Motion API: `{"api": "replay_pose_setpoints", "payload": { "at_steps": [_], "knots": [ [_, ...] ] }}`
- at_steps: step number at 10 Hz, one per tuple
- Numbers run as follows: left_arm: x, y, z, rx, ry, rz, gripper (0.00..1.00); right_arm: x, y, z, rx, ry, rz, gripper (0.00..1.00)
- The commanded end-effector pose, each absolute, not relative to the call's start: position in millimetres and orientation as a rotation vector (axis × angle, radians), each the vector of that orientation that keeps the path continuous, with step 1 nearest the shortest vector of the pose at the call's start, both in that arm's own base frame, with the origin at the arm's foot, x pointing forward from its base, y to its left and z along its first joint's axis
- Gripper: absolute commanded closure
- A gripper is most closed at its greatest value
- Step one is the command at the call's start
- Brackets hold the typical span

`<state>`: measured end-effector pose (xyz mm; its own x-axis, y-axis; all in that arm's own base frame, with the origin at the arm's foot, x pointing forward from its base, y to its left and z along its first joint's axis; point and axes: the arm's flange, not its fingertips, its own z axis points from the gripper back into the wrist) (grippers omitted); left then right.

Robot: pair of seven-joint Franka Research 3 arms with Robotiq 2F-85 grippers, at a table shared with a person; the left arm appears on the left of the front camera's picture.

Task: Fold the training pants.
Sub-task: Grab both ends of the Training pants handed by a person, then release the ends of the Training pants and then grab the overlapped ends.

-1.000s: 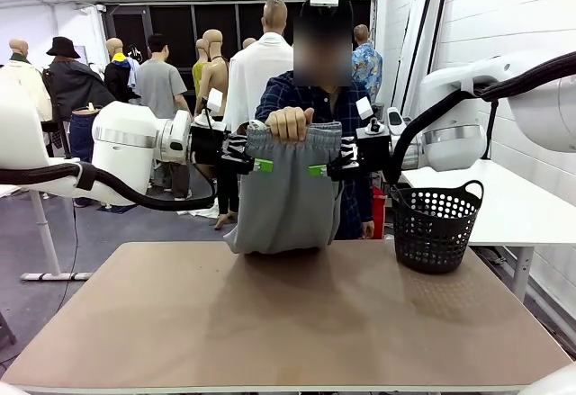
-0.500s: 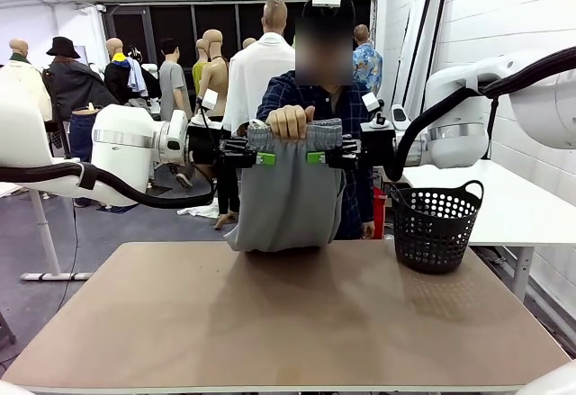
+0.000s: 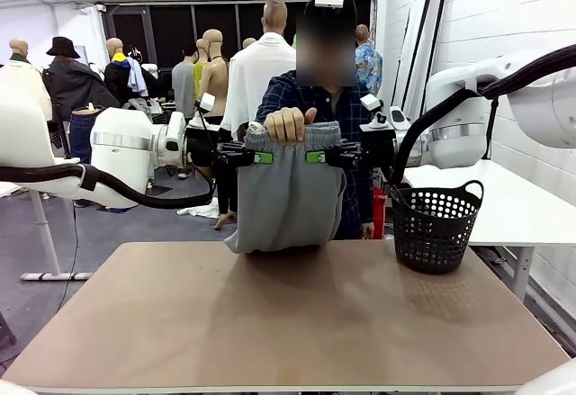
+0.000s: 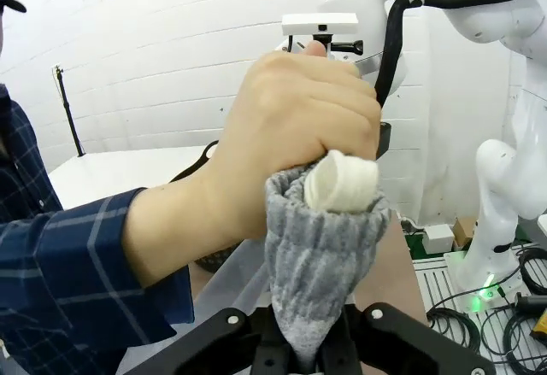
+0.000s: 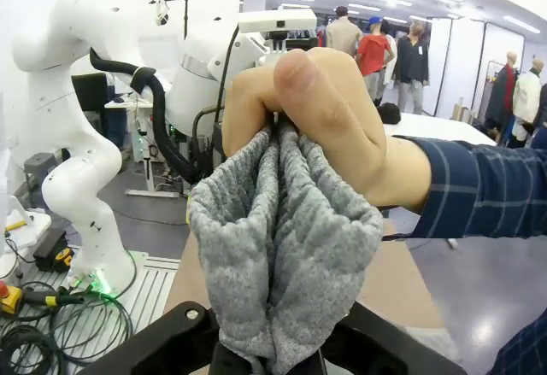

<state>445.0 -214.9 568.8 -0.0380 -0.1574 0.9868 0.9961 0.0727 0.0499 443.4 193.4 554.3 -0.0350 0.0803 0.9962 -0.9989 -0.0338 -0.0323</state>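
Your left arm comes in from the left with the left gripper (image 3: pixel 256 157) level and pointing toward the middle, above the far edge of the table (image 3: pixel 288 323). Its green pads are closed on the left end of the waistband (image 3: pixel 326 130) of the pants (image 3: pixel 286 197). From the left wrist, the grey cloth (image 4: pixel 320 255) runs down between the fingers of that gripper (image 4: pixel 303 354) and is pinched there.

The pants hang in the air between your two grippers, folded over so the legs drop in one broad grey panel. The lower end bunches at the table's far edge, and you cannot tell whether it rests on the top.

The person across the table has one hand (image 3: pixel 290 123) closed in a fist over the middle of the waistband, thumb up, gathering the cloth. In the left wrist view, a white roll of fabric (image 4: pixel 342 180) pokes out just below that fist (image 4: pixel 291 136).

The right gripper (image 3: pixel 319 156) mirrors the left: level, pointing inward, pads shut on the right end of the waistband. From the right wrist, the ribbed grey cloth (image 5: pixel 282 247) falls from the person's fist (image 5: pixel 316 119) into the closed fingers (image 5: pixel 269 362).

A black basket (image 3: pixel 435 226) stands on the table's far right corner, apart from the pants.
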Motion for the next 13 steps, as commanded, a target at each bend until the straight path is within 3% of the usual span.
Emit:
{"api": "replay_pose_setpoints", "payload": {
  "at_steps": [1,7,13],
  "knots": [
    [455.5,-214.7,569.3,-1.065,-1.142,-1.201,1.0,448.4,195.1,560.3,1.202,-1.109,1.297,1.0],
    [464.6,-203.7,547.9,-1.218,-1.018,-1.107,1.0,455.2,198.0,541.2,1.168,-1.008,1.22,1.0],
    [459.1,-208.9,540.3,-1.167,-1.025,-1.148,1.0,450.1,195.8,534.9,1.187,-1.043,1.225,1.0]
  ]
}}
